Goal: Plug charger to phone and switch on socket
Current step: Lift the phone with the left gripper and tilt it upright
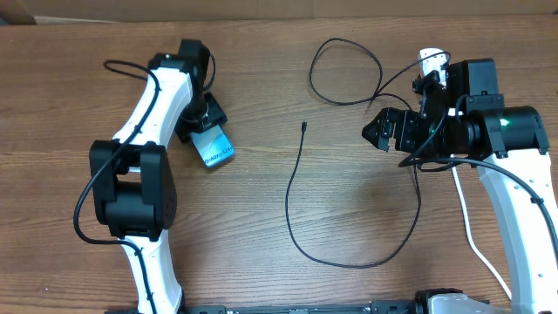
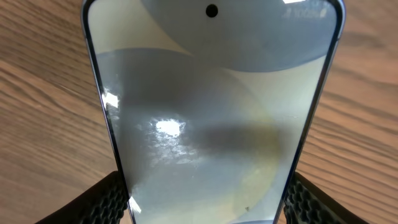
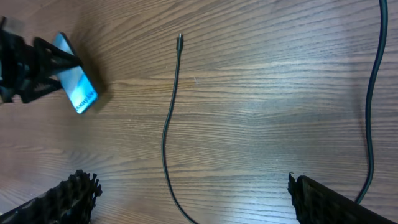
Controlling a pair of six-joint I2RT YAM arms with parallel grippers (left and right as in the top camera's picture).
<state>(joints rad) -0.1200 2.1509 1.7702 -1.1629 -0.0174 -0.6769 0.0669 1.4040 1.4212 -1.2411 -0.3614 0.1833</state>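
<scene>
Left gripper (image 2: 210, 202) clenched on phone (image 1: 215, 146), left of tabletop centre. Right gripper (image 1: 376, 131) spread wide, empty. Charger (image 1: 289, 187) lies loose, tip mid-tabletop; socket (image 1: 431, 61) toward far right corner. Step: bringing phone over. Next: right gripper pinches tip squarely for phone's port
</scene>
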